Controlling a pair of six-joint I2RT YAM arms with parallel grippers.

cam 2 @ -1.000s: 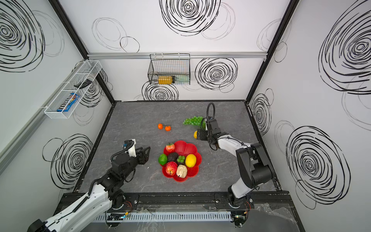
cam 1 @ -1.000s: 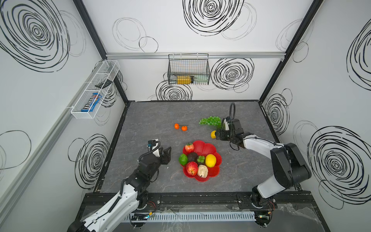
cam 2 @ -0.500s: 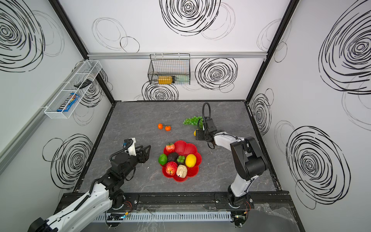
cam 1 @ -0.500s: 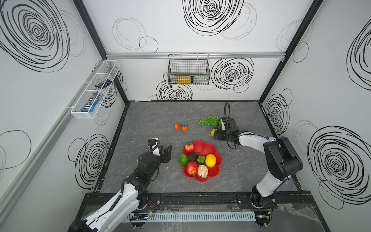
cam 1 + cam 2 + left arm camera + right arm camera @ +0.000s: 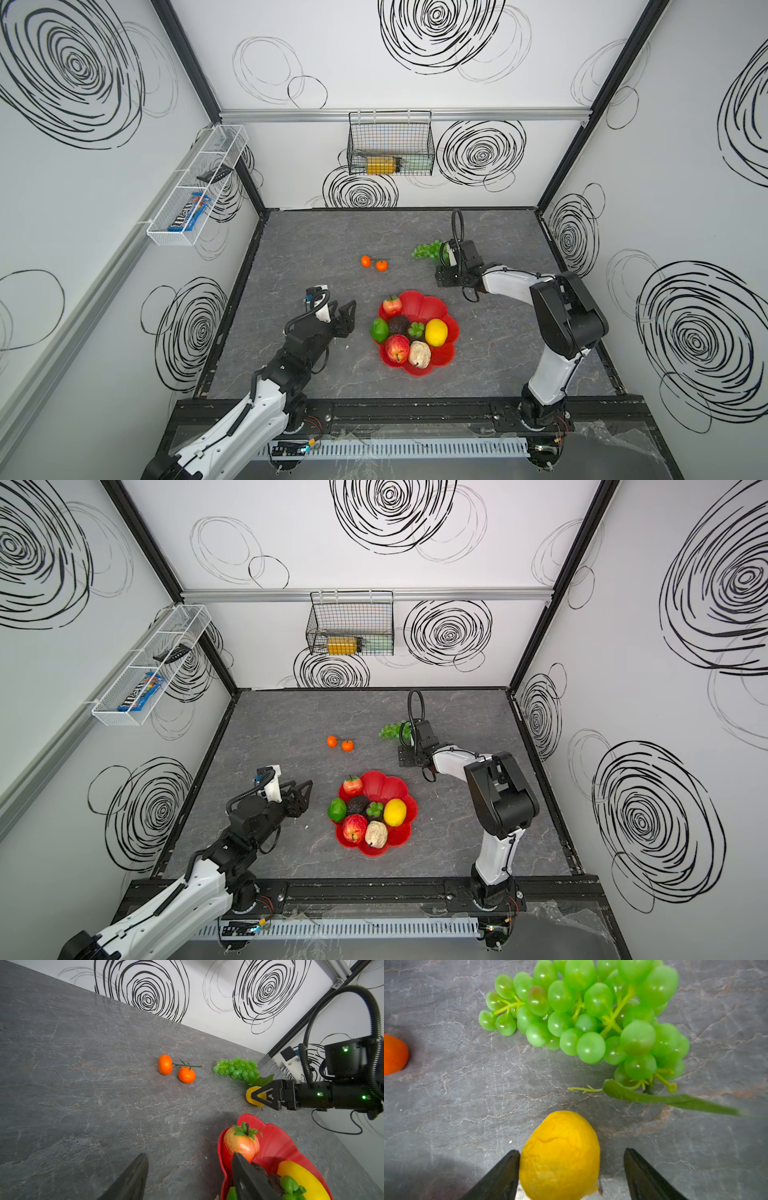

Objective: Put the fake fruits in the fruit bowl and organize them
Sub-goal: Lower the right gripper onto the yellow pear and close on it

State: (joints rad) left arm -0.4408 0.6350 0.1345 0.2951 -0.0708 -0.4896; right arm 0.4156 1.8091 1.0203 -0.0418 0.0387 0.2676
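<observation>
The left gripper [image 5: 188,1178] holds its two dark fingers [image 5: 133,1180] apart over the grey table [image 5: 83,1084], one of them in front of the red bowl [image 5: 276,1147]. In the bowl lie an apple [image 5: 242,1145], a lemon [image 5: 301,1178] and an avocado [image 5: 272,1180]. Farther off, two oranges [image 5: 165,1064] joined by a twig sit near a bunch of grapes [image 5: 236,1069]. The right gripper [image 5: 255,1096] reaches around a second lemon [image 5: 248,1095].

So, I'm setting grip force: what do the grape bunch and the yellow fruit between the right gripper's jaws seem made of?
Grape bunch: likely soft translucent plastic, glossy; each grape shows a sharp highlight, stems look moulded. Yellow fruit: possibly foam or soft plastic, matte painted skin; fine wrinkles, hardly any shine.
</observation>
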